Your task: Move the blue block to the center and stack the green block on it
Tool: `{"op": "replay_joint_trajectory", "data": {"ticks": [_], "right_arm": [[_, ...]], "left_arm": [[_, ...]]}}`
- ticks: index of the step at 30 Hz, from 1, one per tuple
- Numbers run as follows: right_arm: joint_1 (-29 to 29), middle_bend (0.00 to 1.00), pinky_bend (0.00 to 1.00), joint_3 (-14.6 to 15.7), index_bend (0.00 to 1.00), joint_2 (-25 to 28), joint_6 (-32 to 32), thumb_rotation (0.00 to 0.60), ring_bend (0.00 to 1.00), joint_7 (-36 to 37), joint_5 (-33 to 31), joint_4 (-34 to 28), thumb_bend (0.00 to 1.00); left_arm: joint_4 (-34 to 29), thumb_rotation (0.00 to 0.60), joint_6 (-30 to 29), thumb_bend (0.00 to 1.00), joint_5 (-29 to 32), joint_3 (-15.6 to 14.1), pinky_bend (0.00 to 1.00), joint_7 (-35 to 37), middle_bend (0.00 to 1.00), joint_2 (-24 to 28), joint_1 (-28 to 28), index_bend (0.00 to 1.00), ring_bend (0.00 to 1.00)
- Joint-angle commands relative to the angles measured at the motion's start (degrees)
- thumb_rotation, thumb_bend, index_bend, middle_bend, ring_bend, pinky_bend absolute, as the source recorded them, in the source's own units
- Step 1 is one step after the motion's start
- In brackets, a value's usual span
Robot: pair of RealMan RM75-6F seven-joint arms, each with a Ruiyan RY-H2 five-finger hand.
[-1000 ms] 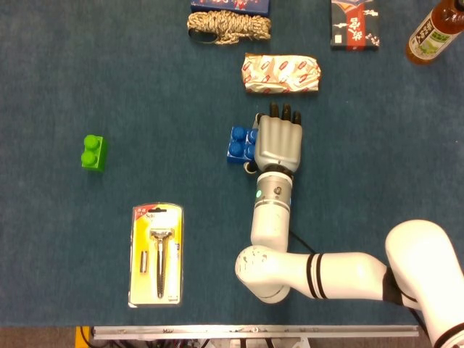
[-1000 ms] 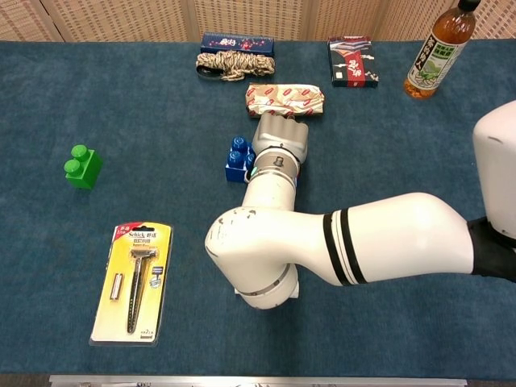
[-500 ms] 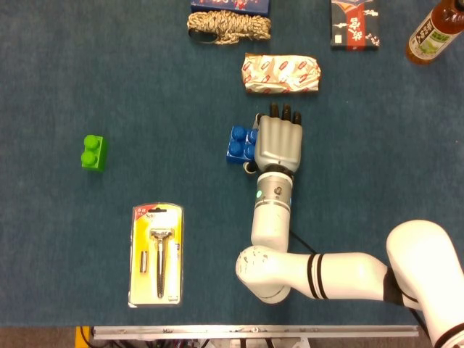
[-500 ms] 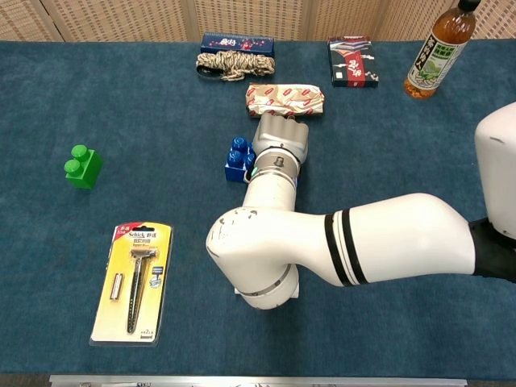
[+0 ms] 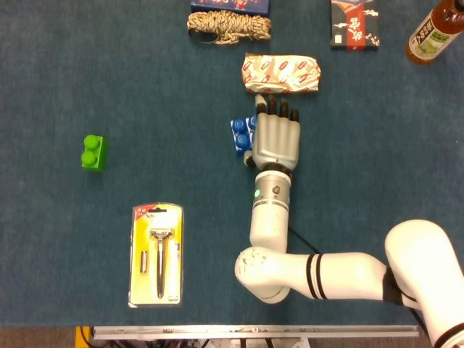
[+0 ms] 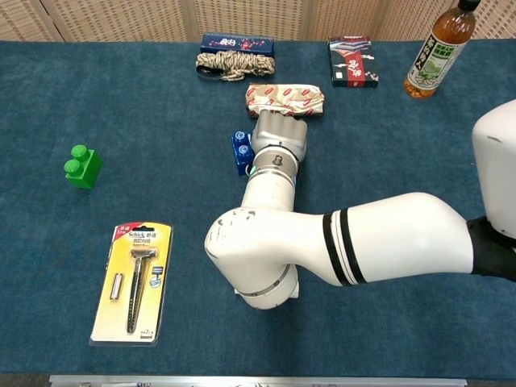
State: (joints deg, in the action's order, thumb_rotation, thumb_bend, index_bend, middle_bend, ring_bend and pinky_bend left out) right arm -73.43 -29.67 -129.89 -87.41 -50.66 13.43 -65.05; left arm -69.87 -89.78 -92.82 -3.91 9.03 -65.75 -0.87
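While we look down from the head view, our right hand [image 5: 276,138] lies palm-down beside the blue block [image 5: 241,135], covering the block's right side. The fingers [image 5: 275,109] point away from us toward a wrapped red-and-white packet [image 5: 281,73] and lie close together; whether the thumb underneath pinches the block we cannot tell from here. The block shows as a narrow strip with its studs up, so we judge it sitting flat on the counter rather than tipped on its side or lifted against the palm. The green block [image 5: 93,152] stands alone on the blue counter [image 5: 145,87], well apart to the left and untouched. A razor in a yellow card pack [image 5: 156,254] lies near the front edge, a coil of rope [image 5: 228,27] and a dark box [image 5: 354,25] sit at the back, and a bottle [image 5: 434,30] stands at the far right corner. Our left hand is not visible.

From the chest view, the right hand [image 6: 279,137] again sits just beside the blue block [image 6: 242,150], touching it, with the forearm hiding the fingers, so the grip stays unclear. The green block [image 6: 82,167] sits studs-up, far left.

We judge the task at its first step: the blue block is being handled near the middle of the counter [image 6: 161,97] but already set down flat, and stacking the green one remains entirely undone.
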Motion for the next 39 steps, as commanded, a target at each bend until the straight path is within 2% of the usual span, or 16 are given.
{"op": "replay_joint_trajectory", "data": {"ticks": [1, 9, 21, 25, 29, 34, 39], "right_arm": [[1.6, 0.09, 0.1, -0.4, 0.02, 0.5, -0.2, 0.6, 0.0, -1.5, 2.0, -1.6, 0.21], [5.3, 0.09, 0.1, -0.9, 0.02, 3.0, -1.5, 0.6, 0.0, -5.3, 5.4, -8.8, 0.2], [12.5, 0.09, 0.1, 0.4, 0.02, 11.7, -8.9, 0.6, 0.0, -14.3, 5.5, -29.2, 0.21], [15.5, 0.09, 0.1, 2.1, 0.02, 15.9, -11.8, 0.6, 0.0, -16.9, 4.9, -36.2, 0.21], [19.0, 0.09, 0.1, 5.4, 0.02, 22.0, -12.9, 0.6, 0.0, -18.4, 5.9, -43.4, 0.21], [22.8, 0.09, 0.1, 9.8, 0.02, 30.6, -11.4, 0.6, 0.0, -17.6, 10.0, -51.5, 0.22], [26.1, 0.1, 0.1, 12.8, 0.02, 38.8, -8.8, 0.6, 0.0, -14.4, 14.7, -58.9, 0.22]], "left_arm": [[-0.2, 0.6, 0.1, 0.25, 0.0, 0.0, 0.48, -0.1, 0.45, 0.1, 0.0, 0.4, 0.28], [-0.8, 0.6, 0.5, 0.25, 0.3, 0.0, 0.48, -0.7, 0.45, 0.3, 0.0, 0.4, 0.28], [-1.8, 0.6, 1.7, 0.25, 0.7, 0.0, 0.48, -1.9, 0.45, 0.2, 0.3, 0.41, 0.28], [-2.4, 0.6, 2.1, 0.25, 0.9, 0.0, 0.48, -2.5, 0.45, 0.2, 0.5, 0.41, 0.28], [-3.4, 0.6, 2.2, 0.25, 1.1, 0.4, 0.48, -3.3, 0.45, 0.4, 0.8, 0.41, 0.28], [-5.4, 0.6, 2.5, 0.25, 1.1, 0.7, 0.48, -5.0, 0.45, 1.2, 1.3, 0.41, 0.28], [-8.1, 0.6, 3.1, 0.25, 1.3, 1.1, 0.48, -7.0, 0.45, 2.2, 1.9, 0.41, 0.28]]}}
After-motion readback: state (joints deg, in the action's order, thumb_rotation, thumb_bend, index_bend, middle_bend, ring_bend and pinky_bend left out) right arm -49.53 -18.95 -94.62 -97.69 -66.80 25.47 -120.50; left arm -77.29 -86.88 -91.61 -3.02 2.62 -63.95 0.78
